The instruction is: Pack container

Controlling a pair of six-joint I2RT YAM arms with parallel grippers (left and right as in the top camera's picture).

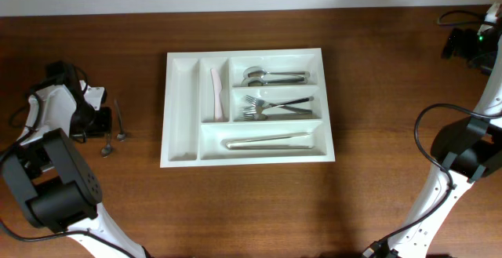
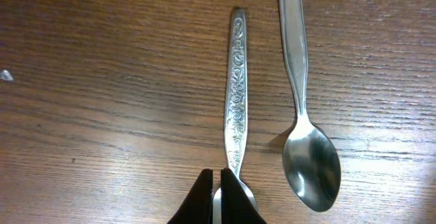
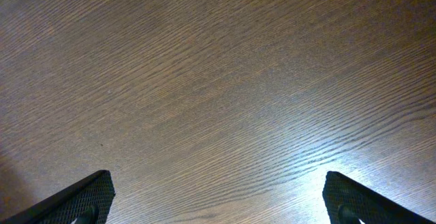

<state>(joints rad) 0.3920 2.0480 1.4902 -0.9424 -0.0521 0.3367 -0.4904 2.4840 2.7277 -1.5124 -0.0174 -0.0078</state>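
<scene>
White container (image 1: 180, 109) sits in the middle of the table (image 1: 376, 93) in the overhead view, with cutlery (image 1: 274, 105) in four of its compartments. Left wrist view: the left gripper (image 2: 216, 186) is shut and empty above a patterned spoon (image 2: 236, 94) lying on the wood; a plain spoon (image 2: 310, 163) lies just beside it. Right wrist view: the right gripper (image 3: 218, 197) hangs spread wide, holding nothing, above the wood.
</scene>
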